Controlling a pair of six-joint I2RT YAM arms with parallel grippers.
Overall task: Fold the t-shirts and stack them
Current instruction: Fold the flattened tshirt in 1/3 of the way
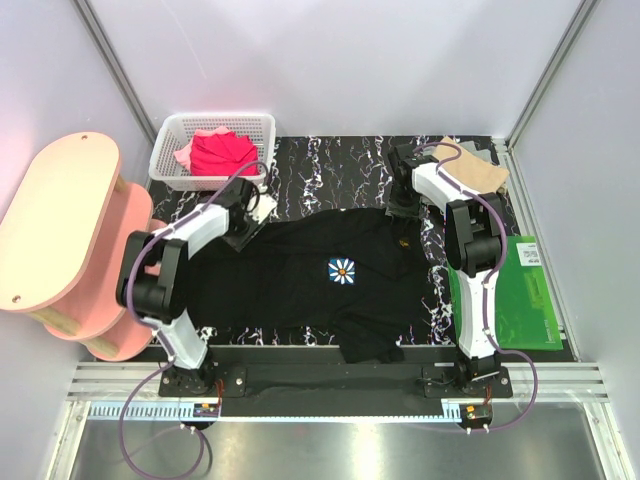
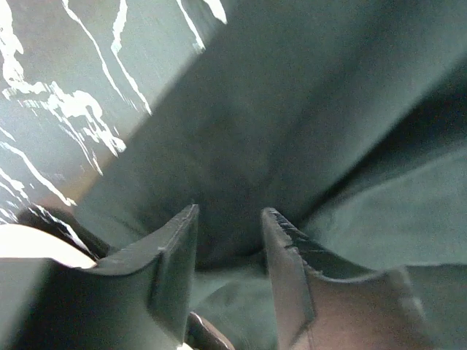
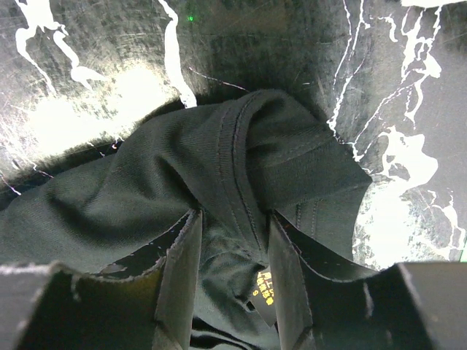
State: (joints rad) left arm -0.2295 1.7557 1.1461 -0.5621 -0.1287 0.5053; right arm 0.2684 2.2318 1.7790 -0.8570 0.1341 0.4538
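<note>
Locate the black t-shirt [image 1: 300,285] at the centre of the top view, spread flat on the bench [image 1: 330,165] and covering most of the marbled surface between the two arms. Note the daisy print [image 1: 342,270] facing up near the middle of the cloth, and one sleeve reaching the lower bench edge.

Find the left hand [image 1: 252,218] at the upper left corner of the garment, lowered onto the fabric. In the left wrist view, see the left hand [image 2: 230,213] with fingers part-way apart and cloth of the black t-shirt [image 2: 292,131] lying in and beyond the gap. Cannot tell whether clamped on the cloth or merely set over it.

Find the right hand [image 1: 405,205] at the upper right of the garment. In the right wrist view, see the right hand [image 3: 235,216] with fingers part-way apart, straddling the ribbed collar [image 3: 237,146] of the black t-shirt [image 3: 131,189], bunched into a ridge running into the gap. Note the label [image 3: 265,290] with yellow print low between the fingers. Cannot tell whether pinched or only straddled.

Moving outward in the top view:
- Tan t-shirt [image 1: 480,172], upper right, partly under the right arm.
- Red t-shirt [image 1: 222,152] and pink t-shirt [image 1: 184,156], heaped in the white mesh basket [image 1: 215,118], upper left.
- Green board [image 1: 520,300], flat along the right edge.
- Pink shelf [image 1: 55,220], far left, beside the bench.
</note>
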